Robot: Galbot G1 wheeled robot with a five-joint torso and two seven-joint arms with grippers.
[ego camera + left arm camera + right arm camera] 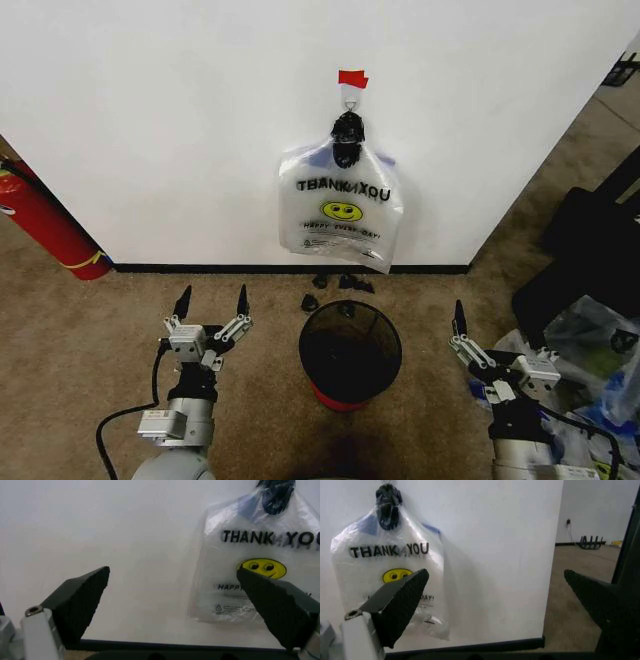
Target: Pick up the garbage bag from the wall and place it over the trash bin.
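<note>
Both tools gape; garbage bag (341,205) hangs on wall (180,120).

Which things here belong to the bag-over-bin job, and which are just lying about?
Job: garbage bag hanging on the wall; trash bin; left gripper and right gripper, both open.
Lying about: fire extinguisher; black scraps; bags at right.

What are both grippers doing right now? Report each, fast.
Left gripper: jaws open, holding nothing, raised, left of the trash bin.
Right gripper: jaws open, holding nothing, on the bin's other side.
The garbage bag hangs on the wall.
</note>
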